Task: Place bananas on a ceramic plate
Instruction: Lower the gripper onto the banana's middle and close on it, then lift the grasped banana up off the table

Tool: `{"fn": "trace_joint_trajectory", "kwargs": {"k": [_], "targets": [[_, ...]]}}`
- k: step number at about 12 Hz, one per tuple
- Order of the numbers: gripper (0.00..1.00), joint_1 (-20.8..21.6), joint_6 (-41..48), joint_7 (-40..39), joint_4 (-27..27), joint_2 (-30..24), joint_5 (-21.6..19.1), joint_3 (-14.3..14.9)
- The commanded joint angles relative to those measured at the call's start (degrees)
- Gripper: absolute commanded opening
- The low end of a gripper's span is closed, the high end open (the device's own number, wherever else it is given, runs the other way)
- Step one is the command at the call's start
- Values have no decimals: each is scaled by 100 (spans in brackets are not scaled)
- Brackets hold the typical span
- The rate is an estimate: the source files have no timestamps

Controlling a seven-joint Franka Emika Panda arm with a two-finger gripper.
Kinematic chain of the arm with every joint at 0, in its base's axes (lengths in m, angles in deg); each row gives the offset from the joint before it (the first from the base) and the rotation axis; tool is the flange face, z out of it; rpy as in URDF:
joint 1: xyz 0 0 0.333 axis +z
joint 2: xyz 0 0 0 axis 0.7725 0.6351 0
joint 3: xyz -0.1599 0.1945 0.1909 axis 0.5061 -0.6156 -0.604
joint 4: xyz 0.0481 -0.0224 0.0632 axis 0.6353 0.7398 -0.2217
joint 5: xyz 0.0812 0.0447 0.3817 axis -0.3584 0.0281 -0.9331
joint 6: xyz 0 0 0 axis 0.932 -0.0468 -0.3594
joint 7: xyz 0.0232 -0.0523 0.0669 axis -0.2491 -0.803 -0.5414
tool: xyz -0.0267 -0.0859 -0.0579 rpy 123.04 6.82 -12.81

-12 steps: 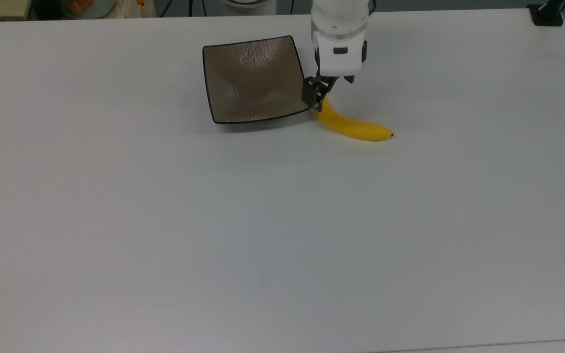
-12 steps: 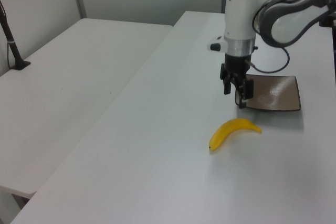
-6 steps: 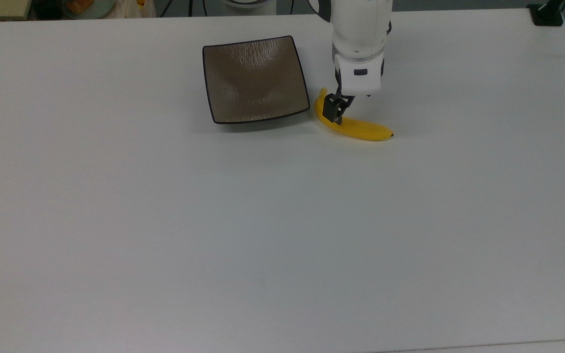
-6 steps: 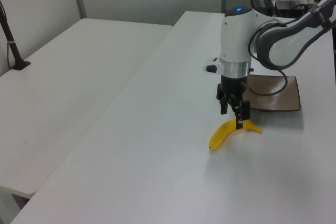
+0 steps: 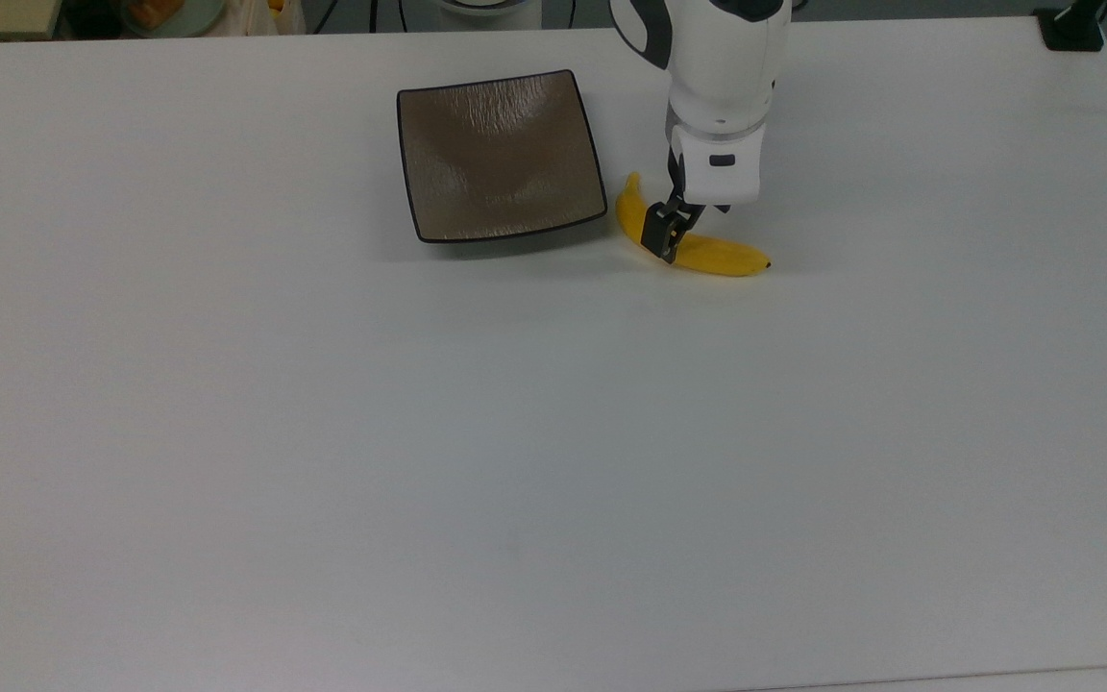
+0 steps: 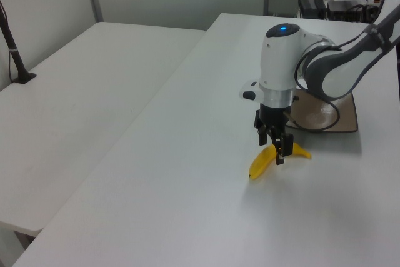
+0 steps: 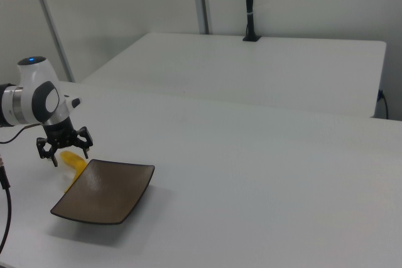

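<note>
Beside the ceramic plate (image 5: 501,154), the open tool (image 5: 669,234) is straddling the bananas (image 5: 707,254), needing to close next.

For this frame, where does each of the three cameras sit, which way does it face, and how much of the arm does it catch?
Top view: high above, looking down on the white table; arm's wrist and gripper at the banana.
Left view: raised, looking down at a slant over the table from the banana's side; bent arm, gripper, banana.
Right view: opposite side, plate nearest; gripper spread open.
All three views share banana and plate.
</note>
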Motion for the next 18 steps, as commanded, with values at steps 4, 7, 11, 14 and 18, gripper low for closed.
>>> {"fn": "trace_joint_trajectory", "kwargs": {"k": [4,7,11,14,18], "targets": [[81,107,-154,206,9,118,357,38],[69,98,-172,197,9,136,455,30],[60,98,-172,162,9,145,464,38],[36,98,-163,144,9,127,464,38],[10,81,-154,162,9,83,473,38]]}}
